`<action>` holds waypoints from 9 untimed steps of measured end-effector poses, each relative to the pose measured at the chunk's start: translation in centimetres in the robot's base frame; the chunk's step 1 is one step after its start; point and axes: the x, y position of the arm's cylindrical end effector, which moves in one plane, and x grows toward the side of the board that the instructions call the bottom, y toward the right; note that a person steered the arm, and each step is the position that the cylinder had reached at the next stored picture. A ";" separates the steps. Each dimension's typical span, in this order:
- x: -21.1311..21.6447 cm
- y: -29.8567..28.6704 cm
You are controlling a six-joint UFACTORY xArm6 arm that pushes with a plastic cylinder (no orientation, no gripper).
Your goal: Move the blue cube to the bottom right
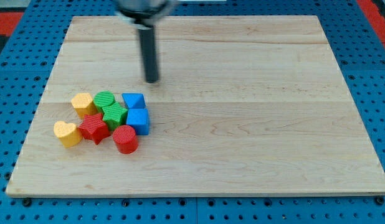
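Observation:
The blue cube [138, 120] sits at the right edge of a cluster of blocks in the lower left of the wooden board [255, 124]. A second blue block [133, 101], angular in shape, lies just above it. My tip [152, 81] is above and slightly right of both blue blocks, apart from them by a small gap. The dark rod rises from it toward the view's top.
The cluster also holds a green cylinder [104, 99], a green star [114, 114], a red star [93, 129], a red cylinder [125, 139], a yellow block [83, 102] and a yellow heart [67, 133]. A blue pegboard [12, 87] surrounds the board.

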 end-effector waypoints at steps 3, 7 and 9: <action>9.5 -15.7; 14.2 -0.5; 13.9 5.9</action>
